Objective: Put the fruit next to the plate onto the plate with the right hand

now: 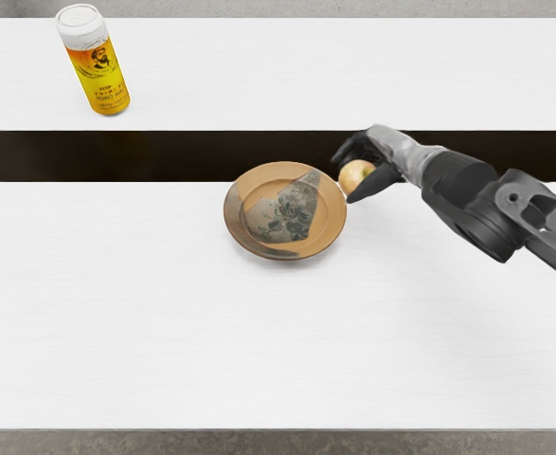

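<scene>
The biggest thing is the near white table. It fills most of the view from left to right. Behind it runs a dark gap. Past the gap is a far white table.

The right arm comes in from the right side. It is thick and dark grey. It reaches to the left, over the far right part of the near table.

The plate is round and brown, with a grey-green patch in its middle. It lies flat on the near table, close to the far edge and about halfway from left to right.

The can is yellow with a white top. It stands on the far table, way over on the left, well apart from the plate. It leans, with its top tipped to the left.

The right hand is at the end of the arm, just right of the plate. Its dark fingers curl around the fruit, some on the far side and one on the near side. The hand is holding the fruit.

The fruit is small, round and pale yellow. It is off the plate, just beside the plate's far right rim, by the far edge of the near table. I cannot tell if it touches the rim, or if it rests on the table or is lifted.
</scene>
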Controlling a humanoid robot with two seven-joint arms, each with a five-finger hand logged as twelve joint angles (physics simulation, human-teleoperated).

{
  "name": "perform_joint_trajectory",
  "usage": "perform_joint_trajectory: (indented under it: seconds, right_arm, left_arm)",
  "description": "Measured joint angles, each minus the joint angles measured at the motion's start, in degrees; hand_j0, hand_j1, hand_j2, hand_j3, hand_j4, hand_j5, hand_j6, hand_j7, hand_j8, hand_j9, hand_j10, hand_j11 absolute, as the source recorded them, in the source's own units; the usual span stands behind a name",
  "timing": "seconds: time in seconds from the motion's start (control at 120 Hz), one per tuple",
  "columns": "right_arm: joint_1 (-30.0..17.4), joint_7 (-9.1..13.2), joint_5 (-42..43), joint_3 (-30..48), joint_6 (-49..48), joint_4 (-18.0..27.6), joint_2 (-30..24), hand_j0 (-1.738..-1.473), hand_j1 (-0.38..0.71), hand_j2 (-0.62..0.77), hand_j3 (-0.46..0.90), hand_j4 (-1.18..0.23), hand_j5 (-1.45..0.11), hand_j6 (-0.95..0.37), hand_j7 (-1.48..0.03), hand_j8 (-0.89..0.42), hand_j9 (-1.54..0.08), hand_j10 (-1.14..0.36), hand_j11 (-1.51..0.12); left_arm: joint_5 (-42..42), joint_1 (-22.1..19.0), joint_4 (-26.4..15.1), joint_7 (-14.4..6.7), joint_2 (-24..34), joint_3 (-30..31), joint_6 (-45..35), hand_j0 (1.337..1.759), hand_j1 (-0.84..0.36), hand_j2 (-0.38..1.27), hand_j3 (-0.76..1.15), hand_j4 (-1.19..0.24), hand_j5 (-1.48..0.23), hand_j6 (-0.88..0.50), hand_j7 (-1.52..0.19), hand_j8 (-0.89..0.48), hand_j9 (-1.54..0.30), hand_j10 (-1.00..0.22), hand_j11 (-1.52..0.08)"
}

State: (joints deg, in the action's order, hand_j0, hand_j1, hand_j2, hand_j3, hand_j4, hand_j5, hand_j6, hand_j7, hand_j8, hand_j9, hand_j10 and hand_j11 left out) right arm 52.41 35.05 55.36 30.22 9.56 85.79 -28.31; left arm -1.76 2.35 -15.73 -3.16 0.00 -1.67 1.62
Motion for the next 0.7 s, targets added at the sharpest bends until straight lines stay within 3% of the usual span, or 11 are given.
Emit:
perform_joint_trajectory:
  seconds: [0.458, 0.583, 0.7]
  right_arm:
    - [-0.4, 0.01, -0.16, -1.81, -1.38, -1.05, 9.77, -1.656, 0.23, 0.17, 0.0, -0.6, -0.84, -0.53, -0.81, -0.39, -0.84, -0.48, -0.8]
    - [-0.9, -0.03, 0.02, -0.89, -0.99, -0.89, 10.1, -1.657, 0.0, 0.09, 0.0, -0.35, -0.49, -0.32, -0.47, -0.24, -0.49, -0.29, -0.47]
    - [-2.0, -0.04, -0.18, 5.05, -7.7, 1.47, 7.63, -1.657, -0.14, 0.05, 0.0, -0.21, -0.29, -0.19, -0.28, -0.15, -0.29, -0.18, -0.28]
  left_arm:
    - [0.0, -0.04, 0.01, 0.0, 0.0, 0.0, 0.02, 1.658, 0.35, 0.0, 0.0, 0.0, 0.0, 0.0, 0.0, 0.0, 0.0, 0.0, 0.0]
    - [0.0, 0.02, 0.01, 0.0, 0.0, 0.0, -0.01, 1.658, 0.35, 0.0, 0.0, 0.0, 0.0, 0.0, 0.0, 0.0, 0.0, 0.0, 0.0]
    - [0.0, 0.02, 0.01, 0.0, 0.0, 0.0, 0.0, 1.658, 0.35, 0.0, 0.0, 0.0, 0.0, 0.0, 0.0, 0.0, 0.0, 0.0, 0.0]
